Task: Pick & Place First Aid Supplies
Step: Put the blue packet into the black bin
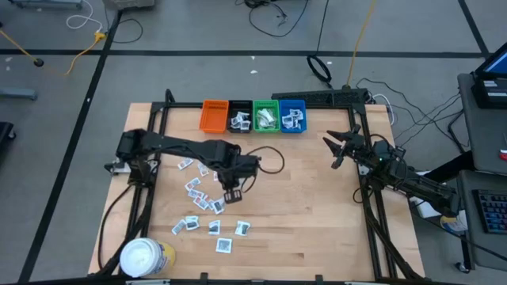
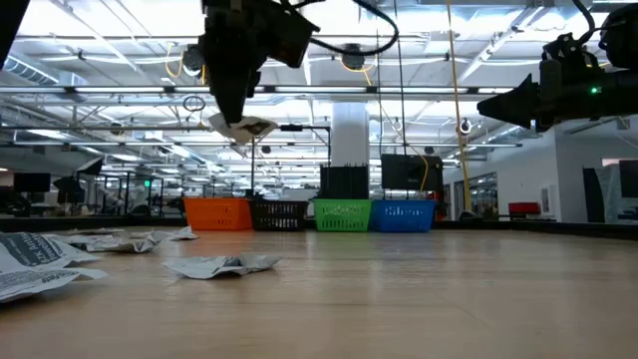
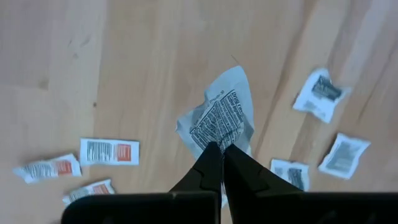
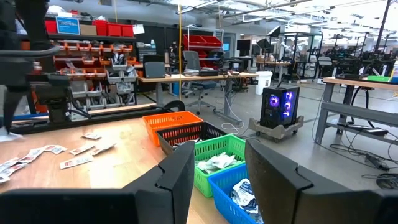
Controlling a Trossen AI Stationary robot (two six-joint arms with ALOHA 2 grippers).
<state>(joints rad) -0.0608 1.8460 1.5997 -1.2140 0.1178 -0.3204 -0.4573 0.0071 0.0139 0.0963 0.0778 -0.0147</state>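
White sachet (image 3: 219,118) with dark print — pinched by one edge in the left end effector (image 3: 219,152), jaws clenched on it, hanging free above the bench (image 1: 317,222). Seen in the low view as a crumpled packet (image 2: 239,127) well above the wood, clear of the loose packets (image 1: 207,207) lying scattered below. Grip is thin, at the very tip of the fingers (image 3: 205,168); packet droops and is somewhat folded.

Advice for the carry, as a judgement only: keep the jaws fully tight, move slowly and without sharp wrist turns, since such a light flat thing can slip or flutter out. Keep the height while crossing toward the row of bins at the far edge — orange bin (image 1: 214,115), black bin (image 1: 239,117), green bin (image 1: 265,115), blue bin (image 1: 292,115). Black, green and blue already hold packets; orange looks empty. Which bin suits this sachet cannot be told for sure; its dark print resembles the contents of the black one. Lower well inside the rim before letting go, not above it.

Right end effector (image 1: 342,147) waits near the right side of the bench, jaws apart, holding nothing. Yellow tub (image 1: 146,258) with white lid stands at the near left corner, out of the path.
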